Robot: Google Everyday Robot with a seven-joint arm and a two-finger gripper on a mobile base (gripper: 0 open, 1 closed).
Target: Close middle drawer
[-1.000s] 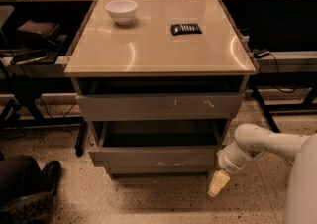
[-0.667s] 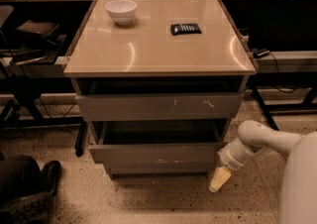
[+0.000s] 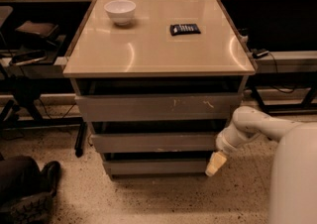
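The middle drawer [image 3: 153,142] is a wide grey box with a plain front. It stands a little out of the cabinet [image 3: 148,49], with a dark gap above it. Above it is the top drawer front [image 3: 158,107] with pale scratch marks; below it is the bottom drawer [image 3: 153,166]. My gripper [image 3: 215,165], with a cream tip, hangs from the white arm [image 3: 247,126] at the right end of the middle drawer front, just below its right corner and touching or very near it.
A white bowl [image 3: 121,11] and a flat black object [image 3: 184,28] lie on the beige cabinet top. A dark shoe [image 3: 27,191] is on the floor at lower left. Dark shelving flanks the cabinet. My white body [image 3: 294,178] fills the lower right.
The middle drawer has slid back into the cabinet and sticks out much less. My gripper has moved in toward the cabinet with the drawer's right end.
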